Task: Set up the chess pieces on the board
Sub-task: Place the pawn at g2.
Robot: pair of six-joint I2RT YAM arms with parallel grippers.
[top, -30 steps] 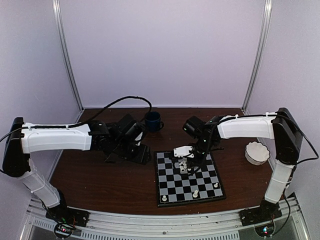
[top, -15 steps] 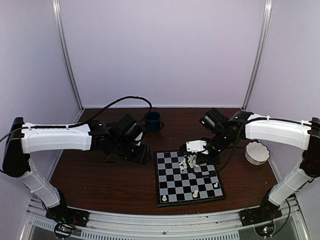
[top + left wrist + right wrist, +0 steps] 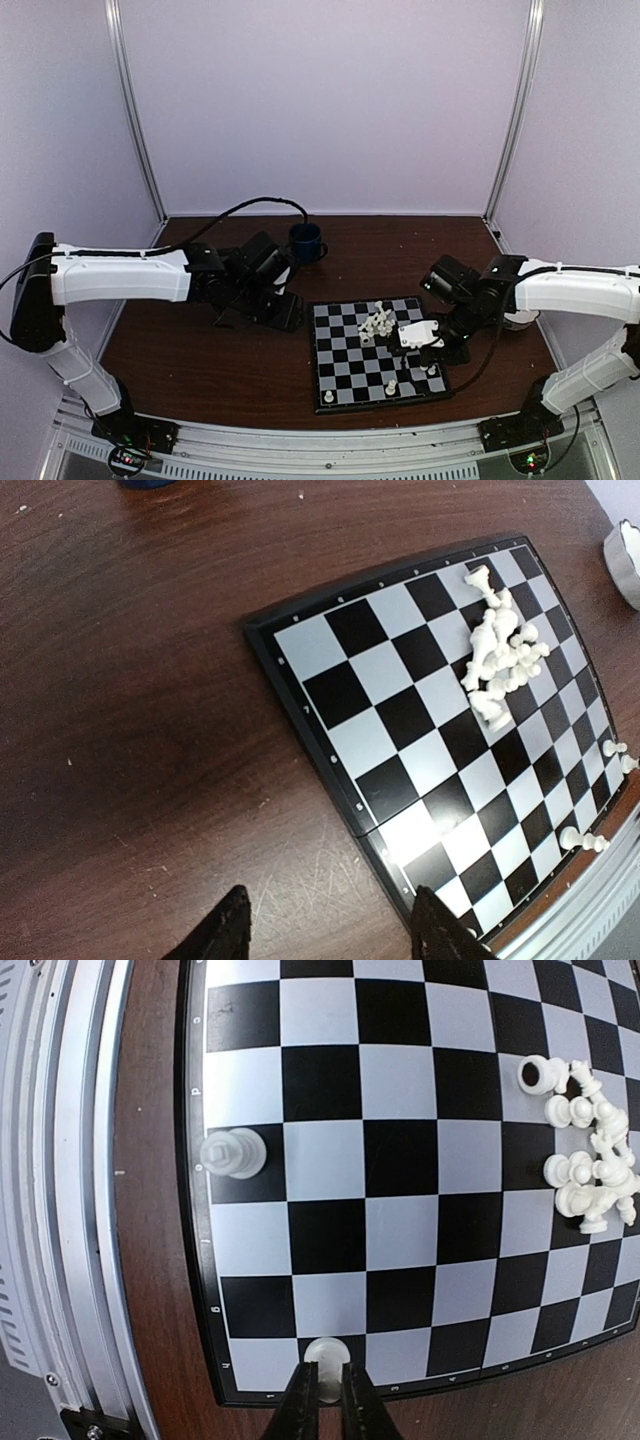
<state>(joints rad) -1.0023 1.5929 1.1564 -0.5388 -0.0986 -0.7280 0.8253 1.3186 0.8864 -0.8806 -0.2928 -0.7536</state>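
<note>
The board (image 3: 345, 362) lies on the table in front of the right arm. A heap of white chess pieces (image 3: 377, 322) lies tumbled on its far middle squares. Single pieces stand near its front edge (image 3: 327, 397), (image 3: 391, 385) and by the right front corner (image 3: 432, 370). My right gripper (image 3: 325, 1378) is shut on a small white chess piece (image 3: 327, 1351) over the squares at that corner. One piece (image 3: 232, 1152) stands further along the front row. My left gripper (image 3: 330, 925) hangs open over bare table left of the board (image 3: 420, 710), with nothing in it.
A dark blue mug (image 3: 305, 241) stands at the back of the table. A white bowl (image 3: 522, 318) sits right of the board, mostly behind the right arm. The metal rail (image 3: 70, 1210) runs along the table's front edge, close to the board.
The right arm has swung from the heap at the board's far middle to the right front corner, its gripper staying shut. The left arm has not moved.
</note>
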